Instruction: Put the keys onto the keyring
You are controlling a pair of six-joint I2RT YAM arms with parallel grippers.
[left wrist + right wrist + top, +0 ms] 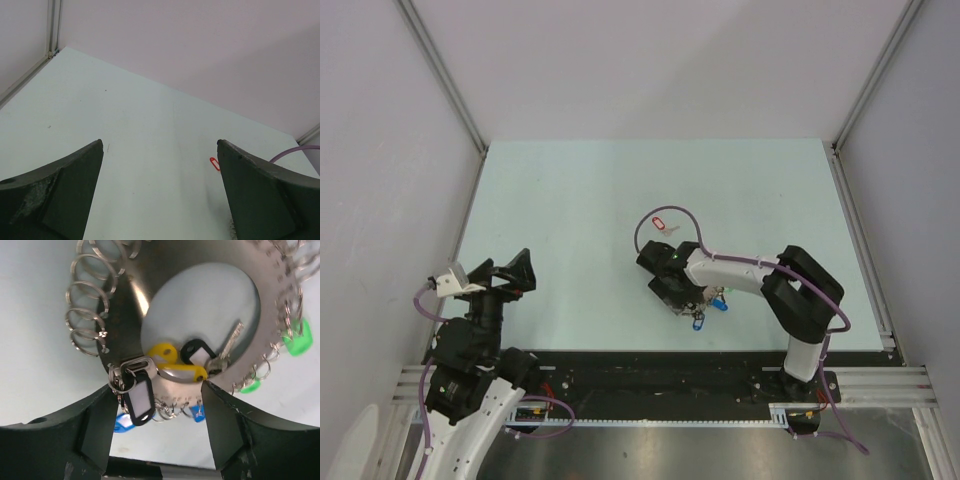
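Observation:
The key with the red oval tag [658, 223] lies on the pale green table, a little beyond my right arm's wrist. It also shows small in the left wrist view [214, 163], beside the right finger. The keyring [129, 295], a large grey metal ring fringed with small rings and yellow, black, blue and green tags, lies under my right gripper [682, 297]. In the right wrist view that gripper [156, 385] is open, its fingers either side of the ring's near edge. My left gripper [510, 272] is open and empty at the near left, as its wrist view shows [160, 145].
Grey walls stand round the table [570, 200] on three sides. A purple cable [665, 212] arcs from the right arm over the table by the red-tagged key. A black rail [650, 365] runs along the near edge between the arm bases.

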